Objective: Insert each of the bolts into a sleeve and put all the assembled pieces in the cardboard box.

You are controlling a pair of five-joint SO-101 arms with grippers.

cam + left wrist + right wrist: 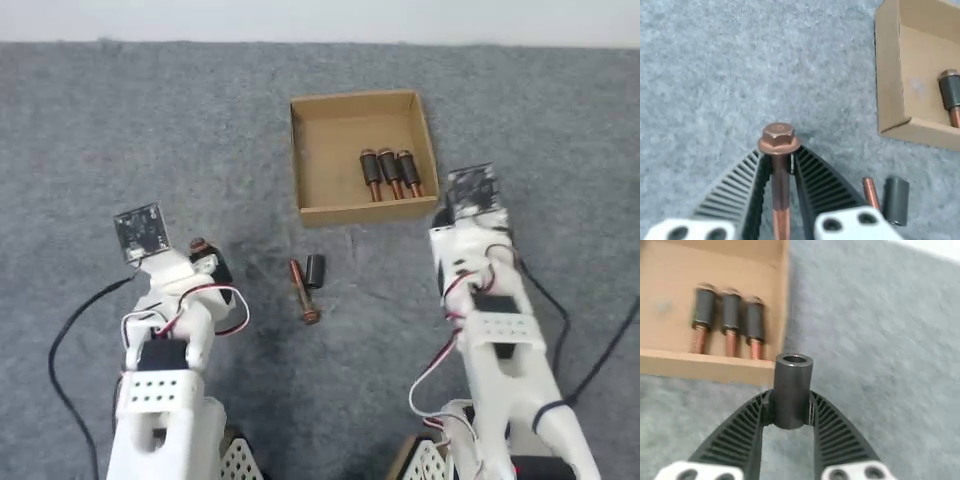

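Observation:
My left gripper (780, 162) is shut on a copper bolt (779, 150), head pointing away from the wrist; in the high view that bolt (198, 245) sits at the left arm's tip. My right gripper (789, 407) is shut on a dark sleeve (791, 387) with its open bore showing, just outside the cardboard box (715, 367). Three assembled bolt-and-sleeve pieces (390, 172) lie in the box (310, 160). A loose bolt (302, 292) and a loose sleeve (315, 270) lie on the carpet between the arms, below the box.
Grey carpet (120, 130) covers the table, with open room at the left and far right. Black cables (60, 350) trail beside both arm bases.

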